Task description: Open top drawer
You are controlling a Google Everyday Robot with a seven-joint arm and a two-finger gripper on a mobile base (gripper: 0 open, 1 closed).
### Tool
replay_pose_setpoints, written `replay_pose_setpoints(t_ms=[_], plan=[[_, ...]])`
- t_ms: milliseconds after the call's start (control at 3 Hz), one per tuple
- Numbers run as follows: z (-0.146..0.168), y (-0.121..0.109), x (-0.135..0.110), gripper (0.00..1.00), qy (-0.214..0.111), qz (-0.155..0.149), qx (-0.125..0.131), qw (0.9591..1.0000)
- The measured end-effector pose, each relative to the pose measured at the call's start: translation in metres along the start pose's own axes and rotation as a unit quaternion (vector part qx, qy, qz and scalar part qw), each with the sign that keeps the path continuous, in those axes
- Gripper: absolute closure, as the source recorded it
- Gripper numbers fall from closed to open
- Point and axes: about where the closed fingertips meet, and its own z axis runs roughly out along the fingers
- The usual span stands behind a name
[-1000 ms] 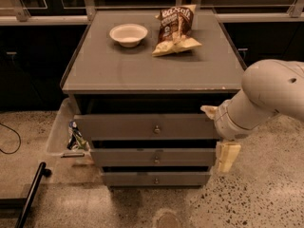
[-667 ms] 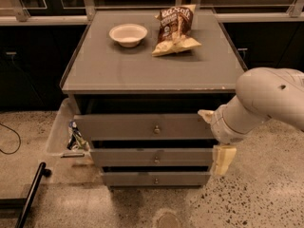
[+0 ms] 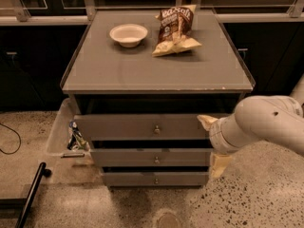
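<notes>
The wide, flat-fronted grey top drawer (image 3: 118,127), with a small round metal knob (image 3: 156,128) at its centre, sits level and fully shut, the gripper (image 3: 212,142) at its right end.

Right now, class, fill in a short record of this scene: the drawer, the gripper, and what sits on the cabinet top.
top drawer: no interior showing
knob: centre of the drawer front, nothing on it
gripper: open, at the right end of the drawer front, away from the knob
cabinet top: white bowl and chip bag, side by side
lower drawers: two, each with a centre knob
</notes>
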Motion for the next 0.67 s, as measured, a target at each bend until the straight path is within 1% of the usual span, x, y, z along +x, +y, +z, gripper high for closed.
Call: replay_pose_setpoints(t_ms=[333,667], plan=[[0.021,-0.016,0.007,0.0,-0.022,-0.021,0.047,0.9985],[0.041,-0.041,0.016,0.0,-0.041,-0.039,0.063,0.9964]])
